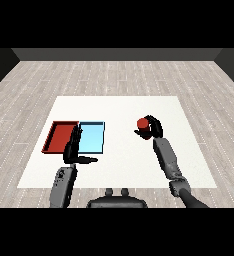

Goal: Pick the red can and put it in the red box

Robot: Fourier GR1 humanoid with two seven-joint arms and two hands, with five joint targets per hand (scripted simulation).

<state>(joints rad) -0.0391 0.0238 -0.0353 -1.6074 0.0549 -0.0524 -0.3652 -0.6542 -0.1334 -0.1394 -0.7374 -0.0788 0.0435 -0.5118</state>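
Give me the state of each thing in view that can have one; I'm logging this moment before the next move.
red can: upright, held in the right hand, not in either tray.
right hand: fingers curled round the red can.
left hand: fingers straight, holding nothing, over the seam between the two trays.
red tray: flat on the table, no can in it.
light blue tray: flat beside the red tray, nothing in it.

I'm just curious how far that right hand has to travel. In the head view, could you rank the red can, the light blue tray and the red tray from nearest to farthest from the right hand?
1. Red can: in the right hand, whose fingers curl round it.
2. Light blue tray: to the left, mid-table.
3. Red tray: farther left, beside the blue one.
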